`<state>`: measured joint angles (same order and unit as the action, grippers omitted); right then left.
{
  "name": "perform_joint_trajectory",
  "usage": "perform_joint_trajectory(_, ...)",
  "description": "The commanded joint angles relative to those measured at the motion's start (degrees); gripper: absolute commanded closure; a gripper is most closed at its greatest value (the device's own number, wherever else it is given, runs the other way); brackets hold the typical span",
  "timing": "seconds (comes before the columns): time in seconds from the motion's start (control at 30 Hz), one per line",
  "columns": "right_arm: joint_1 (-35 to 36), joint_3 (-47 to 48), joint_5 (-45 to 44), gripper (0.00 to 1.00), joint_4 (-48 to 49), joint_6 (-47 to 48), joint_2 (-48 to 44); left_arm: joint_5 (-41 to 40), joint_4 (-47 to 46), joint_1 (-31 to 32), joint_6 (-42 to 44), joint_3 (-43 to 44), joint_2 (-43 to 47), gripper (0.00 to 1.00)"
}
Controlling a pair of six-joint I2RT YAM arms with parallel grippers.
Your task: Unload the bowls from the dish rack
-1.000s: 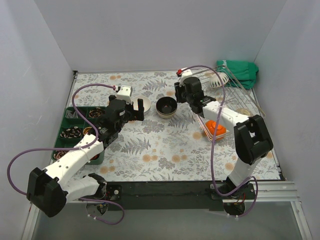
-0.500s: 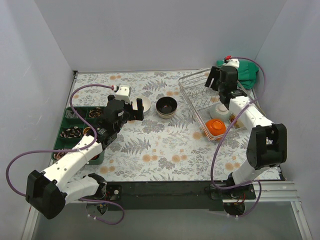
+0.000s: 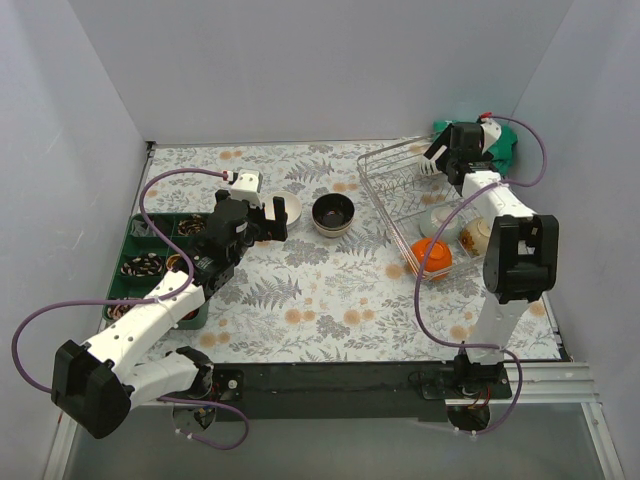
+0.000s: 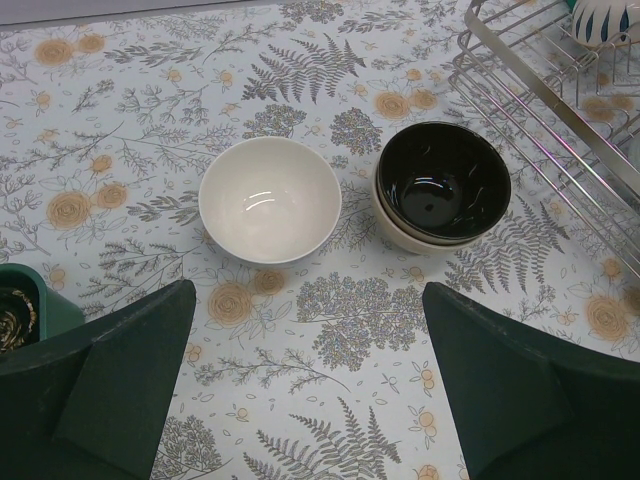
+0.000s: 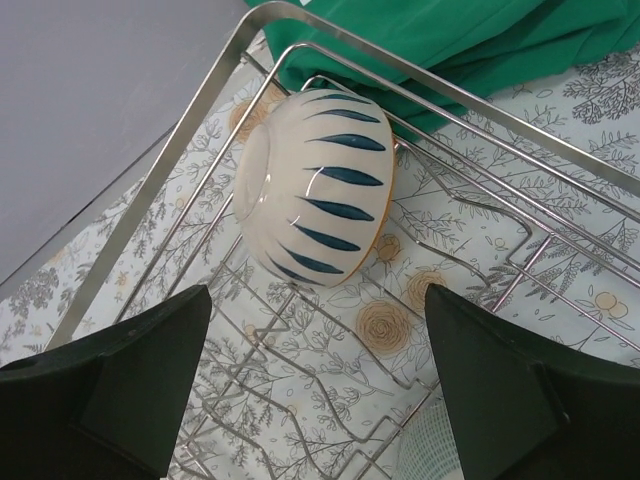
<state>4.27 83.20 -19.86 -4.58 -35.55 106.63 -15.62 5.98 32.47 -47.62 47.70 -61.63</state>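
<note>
From the top external view, the dish rack point(image 3: 405, 190) is seen standing at the far right of the flower-patterned table point(image 3: 320, 300). An orange bowl point(image 3: 432, 255) is held at the rack's near end, and a tan bowl point(image 3: 478, 235) sits just beside it, toward the right rim. The right gripper point(image 3: 440, 155) is placed over the far end of the rack, next to the green cloth point(image 3: 500, 150) bunched in the corner. A dark bowl point(image 3: 333, 213) rests on the table to the left of the rack, outside it. The left gripper point(image 3: 275, 215) is positioned just left of that bowl, and the green compartment tray point(image 3: 150, 245) lies at the left edge of the table.

In the left wrist view, both fingers point(image 4: 130, 380) are seen spread wide apart with nothing between them. Beyond them, a white bowl point(image 4: 270, 212) stands upright on the table. To its right, apart from it, the dark bowl is nested inside a cream bowl point(image 4: 400, 232). The wire edge of the rack is seen at the right.

In the right wrist view, the fingers point(image 5: 500, 370) are likewise held well apart and nothing is gripped. A white bowl with blue stripes point(image 5: 315, 185) is seen tipped on its side among the rack's wires, near the far corner, its base turned to the left. The green cloth lies just behind the rack's rim.
</note>
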Motion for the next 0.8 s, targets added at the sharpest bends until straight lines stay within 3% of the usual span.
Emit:
perform_joint_trajectory(0.0,-1.11,4.68,-1.85,0.04,0.01,-5.66,2.88,-0.03,0.0,0.05,0.07,0.11,1.24,0.02)
perform_joint_trajectory(0.77,-2.69,9.53,0.87,0.11,3.79,-14.02,11.41,0.32,0.09,0.05,0.07,0.11,1.25,0.02)
